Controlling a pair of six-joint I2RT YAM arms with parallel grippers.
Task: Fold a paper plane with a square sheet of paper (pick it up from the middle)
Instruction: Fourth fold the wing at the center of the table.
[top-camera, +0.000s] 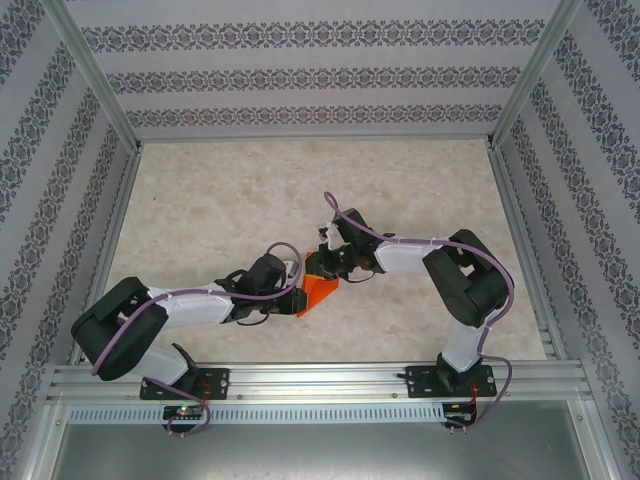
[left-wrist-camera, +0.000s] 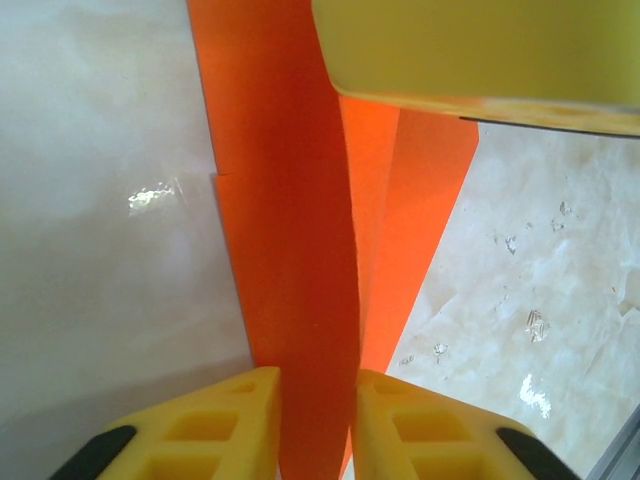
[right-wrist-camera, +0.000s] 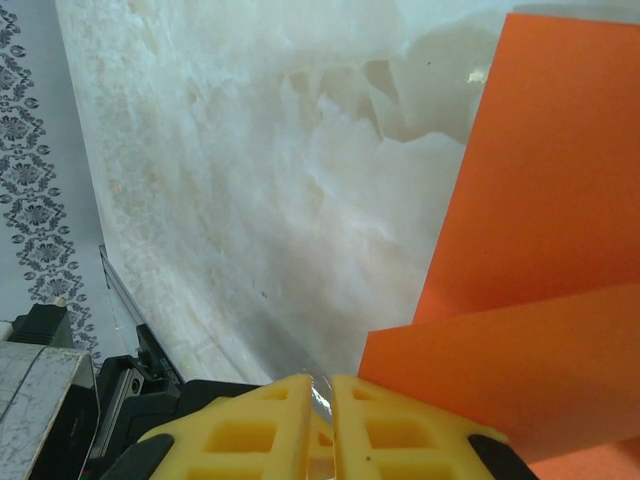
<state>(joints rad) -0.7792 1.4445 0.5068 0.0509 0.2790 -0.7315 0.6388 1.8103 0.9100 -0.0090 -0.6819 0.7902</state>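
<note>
Marbled counter (top-camera: 220, 200) lies between ornament-papered walls (top-camera: 300, 80), and we read no brand, label or writing anywhere. Going from the left, the left claw (left-wrist-camera: 318, 378) is open around a folded band of the orange sheet (left-wrist-camera: 290, 200), which seems lifted off the counter between both arms. We judge the folding partly done: layers overlap, and taper to a point, but no wings show. The right claw (right-wrist-camera: 322, 385) has its fingers almost together beside the sheet, and we cannot tell whether it pinches an edge
</note>
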